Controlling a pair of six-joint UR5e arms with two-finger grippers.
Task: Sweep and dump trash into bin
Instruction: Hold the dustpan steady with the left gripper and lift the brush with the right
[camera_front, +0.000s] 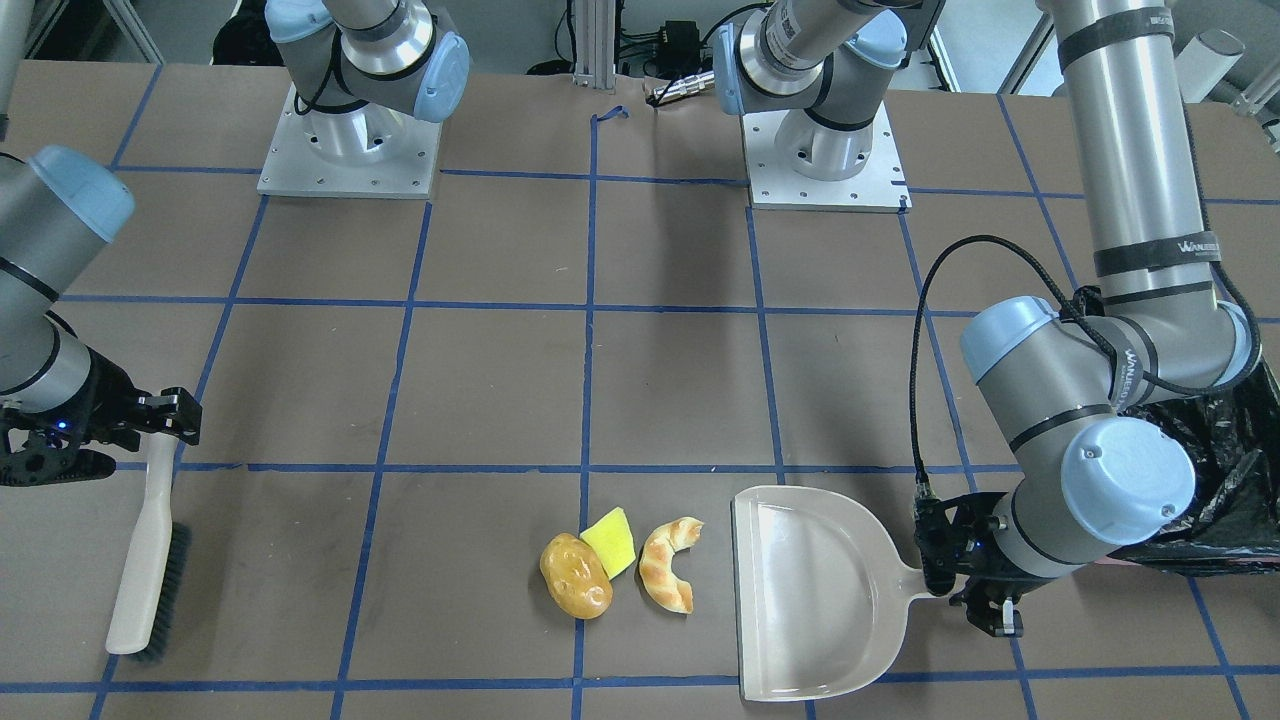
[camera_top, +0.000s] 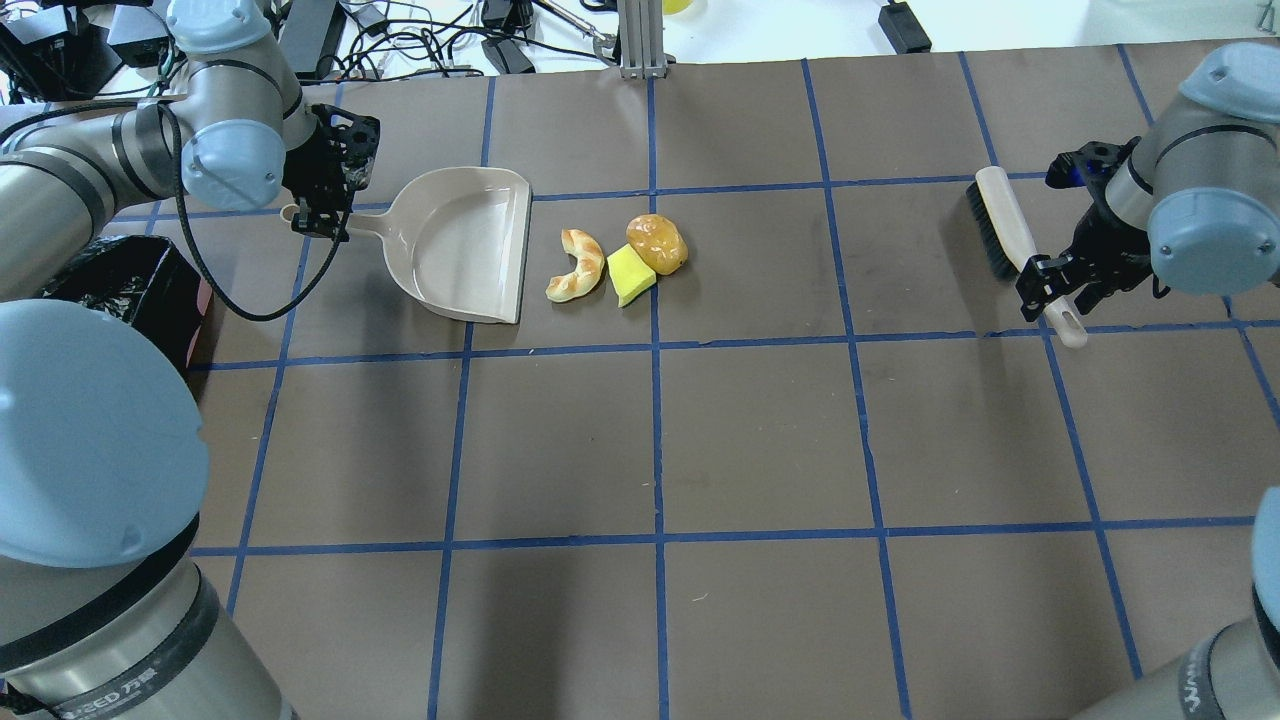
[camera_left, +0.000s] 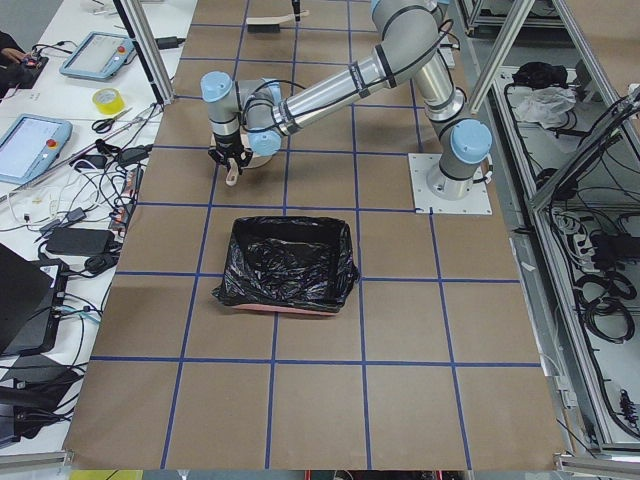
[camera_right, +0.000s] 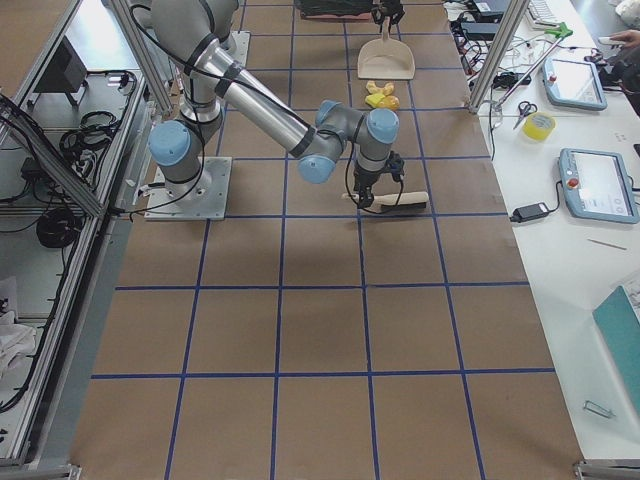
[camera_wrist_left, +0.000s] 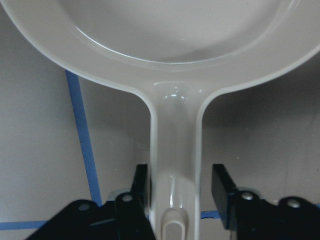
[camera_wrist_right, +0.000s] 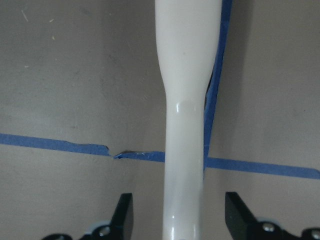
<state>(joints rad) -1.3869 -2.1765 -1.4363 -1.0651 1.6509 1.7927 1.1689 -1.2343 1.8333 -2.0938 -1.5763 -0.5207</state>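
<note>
The dustpan (camera_front: 820, 590) lies flat, its open lip facing the trash (camera_front: 612, 562): potato lump (camera_front: 575, 575), yellow wedge (camera_front: 610, 540) and croissant (camera_front: 667, 563), just beside it, seemingly staged for a sweep. The left gripper (camera_wrist_left: 180, 175) straddles the dustpan handle, jaws spread; the right gripper (camera_wrist_right: 178, 200) stands likewise unclenched around the brush (camera_wrist_right: 185, 100), well beyond the trash. Behind the dustpan's handle, the bin (camera_front: 1230, 470) is mostly hidden by the left arm (camera_front: 1080, 400)

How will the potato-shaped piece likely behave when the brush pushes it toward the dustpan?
The potato is rounded and glossy, so it may roll or slip aside rather than slide straight. It lies against the wedge, so both would probably move together. It looks rigid.
</note>
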